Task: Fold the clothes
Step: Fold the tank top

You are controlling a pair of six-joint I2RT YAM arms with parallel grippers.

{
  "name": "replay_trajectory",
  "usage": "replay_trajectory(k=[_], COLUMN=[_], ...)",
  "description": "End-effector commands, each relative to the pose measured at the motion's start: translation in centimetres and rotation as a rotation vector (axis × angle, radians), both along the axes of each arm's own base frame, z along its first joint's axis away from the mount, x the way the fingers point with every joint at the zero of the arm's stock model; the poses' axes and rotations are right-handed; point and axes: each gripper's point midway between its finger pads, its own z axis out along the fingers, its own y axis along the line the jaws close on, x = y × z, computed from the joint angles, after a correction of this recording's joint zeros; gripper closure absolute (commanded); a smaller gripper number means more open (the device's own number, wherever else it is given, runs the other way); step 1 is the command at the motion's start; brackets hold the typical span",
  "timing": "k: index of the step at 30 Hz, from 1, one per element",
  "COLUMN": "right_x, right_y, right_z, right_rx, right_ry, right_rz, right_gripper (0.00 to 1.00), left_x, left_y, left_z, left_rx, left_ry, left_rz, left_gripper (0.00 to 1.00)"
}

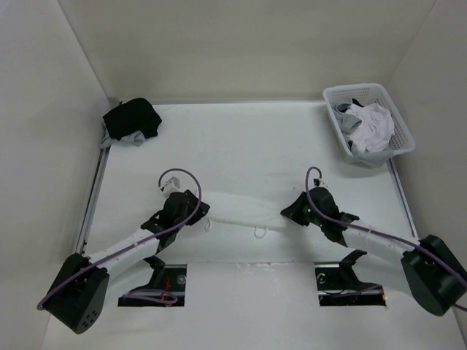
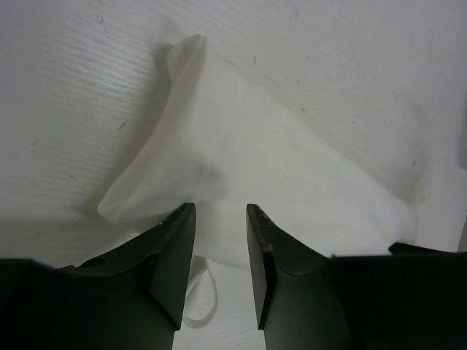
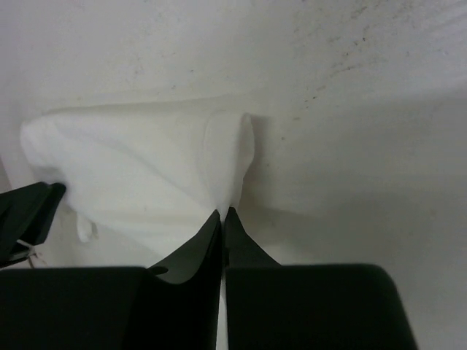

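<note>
Garments sit in three spots in the overhead view. One thin white tank top (image 1: 237,210) lies folded into a long strip in the middle of the flat white table (image 1: 241,146). One black fabric bundle (image 1: 131,117) with a grey-white piece (image 1: 130,138) tucked under it sits at the far left corner. One white plastic lattice basket (image 1: 357,87) at the far right corner holds crumpled white and dark clothes (image 1: 372,127). Plain white walls (image 1: 241,44) close in three sides. Two black-and-white arms reach inward: the left gripper (image 1: 198,211) is at the strip's left end and the right gripper (image 1: 288,211) at its right end.

From the left wrist, the left gripper (image 2: 219,219) has its two dark fingers (image 2: 179,255) set moderately apart over the edge of the white tank top (image 2: 241,160), and fabric shows in the gap. One narrow strap loop (image 2: 208,306) lies below on the ribbed table surface (image 2: 73,87).

From the right wrist, the right gripper (image 3: 222,213) has its tips pressed together, pinching the edge of the white tank top (image 3: 131,160), where creases converge. The table (image 3: 350,146) shows faint dark scuffs.
</note>
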Motion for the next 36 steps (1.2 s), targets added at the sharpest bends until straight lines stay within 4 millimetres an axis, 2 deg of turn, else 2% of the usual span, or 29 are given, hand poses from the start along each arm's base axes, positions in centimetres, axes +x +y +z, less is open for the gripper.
replay_trajectory(k=[1,4,6,10,15,21,26,29,31,33,34,36], right_x=[0.0,-0.7,-1.4,-2.0,-0.7,2.3,3.4,3.6,3.7,3.4,3.3,2.9], right_y=[-1.2,-2.8,-2.7,0.0,4.8,11.5,16.9,20.3,21.9,23.6,24.4,26.0], right_z=[2.5,5.1,7.1,10.9,12.8,12.3,11.0,9.6,8.2,7.5,7.6,9.1], right_rx=[-0.006,-0.078,-0.098,-0.101,-0.139,-0.189,-0.2,-0.2,-0.209,-0.194,-0.173,-0.095], right_ry=[-0.062,-0.097,-0.113,-0.136,-0.126,-0.081,-0.042,-0.017,0.004,0.004,-0.007,-0.06], right_rz=[-0.039,-0.042,-0.006,0.063,0.106,0.164,0.237,0.286,0.306,0.335,0.346,0.375], right_gripper=[0.97,0.97,0.96,0.96,0.96,0.94,0.93,0.9,0.86,0.75,0.7,0.58], left_x=[0.2,0.3,0.3,0.3,0.5,0.8,0.8,0.7,0.6,0.6,0.6,0.6], left_y=[-0.5,-0.7,-0.3,0.7,1.7,2.3,3.5,3.9,4.1,4.3,4.4,4.5], left_z=[1.8,4.0,4.5,5.3,6.6,7.5,7.1,6.9,6.9,7.0,7.2,7.7], left_rx=[-0.035,-0.049,-0.043,-0.029,-0.04,-0.044,-0.053,-0.064,-0.066,-0.064,-0.063,-0.061], left_ry=[-0.052,-0.097,-0.101,-0.113,-0.14,-0.159,-0.151,-0.149,-0.15,-0.152,-0.157,-0.17], left_rz=[-0.018,-0.021,-0.014,-0.001,0.027,0.029,0.058,0.06,0.061,0.063,0.065,0.063], left_gripper=[0.67,0.67,0.67,0.66,0.66,0.66,0.66,0.66,0.66,0.66,0.66,0.66])
